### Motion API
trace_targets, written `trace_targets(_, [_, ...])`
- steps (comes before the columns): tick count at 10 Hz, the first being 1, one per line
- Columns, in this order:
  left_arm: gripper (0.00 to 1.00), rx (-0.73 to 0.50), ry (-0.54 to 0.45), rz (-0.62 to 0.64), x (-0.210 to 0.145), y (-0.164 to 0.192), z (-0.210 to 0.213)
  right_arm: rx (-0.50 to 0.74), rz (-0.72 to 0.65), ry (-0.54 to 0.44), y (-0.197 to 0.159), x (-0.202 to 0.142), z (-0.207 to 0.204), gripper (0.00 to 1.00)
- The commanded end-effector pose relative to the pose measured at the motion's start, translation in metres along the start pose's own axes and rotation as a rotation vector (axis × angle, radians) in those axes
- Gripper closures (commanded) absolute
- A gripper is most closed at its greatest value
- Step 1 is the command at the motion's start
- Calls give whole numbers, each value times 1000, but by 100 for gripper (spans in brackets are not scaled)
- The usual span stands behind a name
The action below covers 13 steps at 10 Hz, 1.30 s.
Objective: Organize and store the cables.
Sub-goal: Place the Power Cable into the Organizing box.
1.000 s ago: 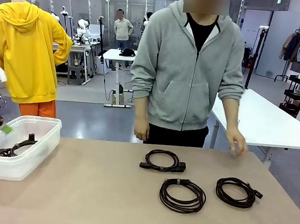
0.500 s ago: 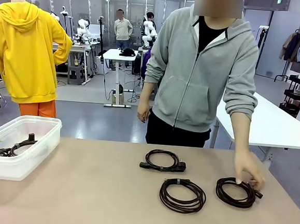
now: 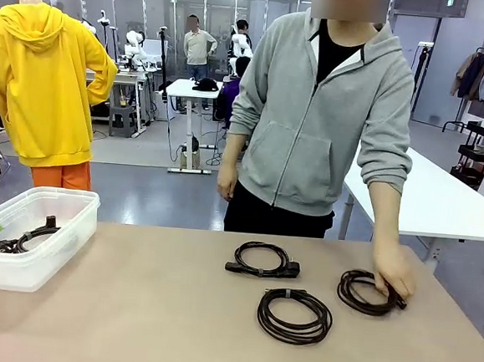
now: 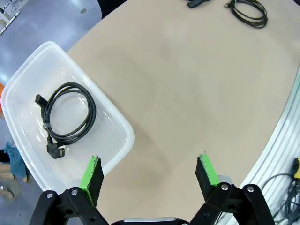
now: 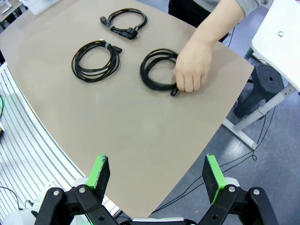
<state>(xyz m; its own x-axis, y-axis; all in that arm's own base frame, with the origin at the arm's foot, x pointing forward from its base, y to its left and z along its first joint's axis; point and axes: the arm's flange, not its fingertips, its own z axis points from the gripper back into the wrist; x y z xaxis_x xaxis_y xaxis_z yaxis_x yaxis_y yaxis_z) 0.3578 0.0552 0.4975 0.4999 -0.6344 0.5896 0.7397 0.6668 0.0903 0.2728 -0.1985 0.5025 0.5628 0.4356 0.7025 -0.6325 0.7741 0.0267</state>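
Tan surface [image 3: 129, 331] carries three black tied coils of cord: a far coil [image 3: 261, 259], a near coil [image 3: 294, 317], and a third coil [image 5: 157, 70] towards the robot's right, where a person's hand [image 5: 192, 68] rests on it and covers part of the loop and plug end. The right tool [image 5: 155, 161], jaws wide and empty, is the nearer one; all three lie ahead of it. The left tool [image 4: 148, 161], equally wide, hovers over the rim of the clear tub [image 4: 112, 110], where a fourth coil [image 4: 70, 117] sits.
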Motion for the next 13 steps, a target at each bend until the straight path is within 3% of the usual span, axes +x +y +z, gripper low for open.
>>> trace_targets(1, [0,8,4,5,1,0,1,6,14,-7,0,-1,1,0])
trace_targets(8, [0,8,4,5,1,0,1,0,0,0,0,0,0,0])
trace_targets(10, [0,8,4,5,1,0,1,13,190,39,15,37,-1,0])
trace_targets(11, [0,8,4,5,1,0,1,20,373,93,31,80,-13,0])
trace_targets(13, [0,8,4,5,1,0,1,58,614,171,66,151,-52,0])
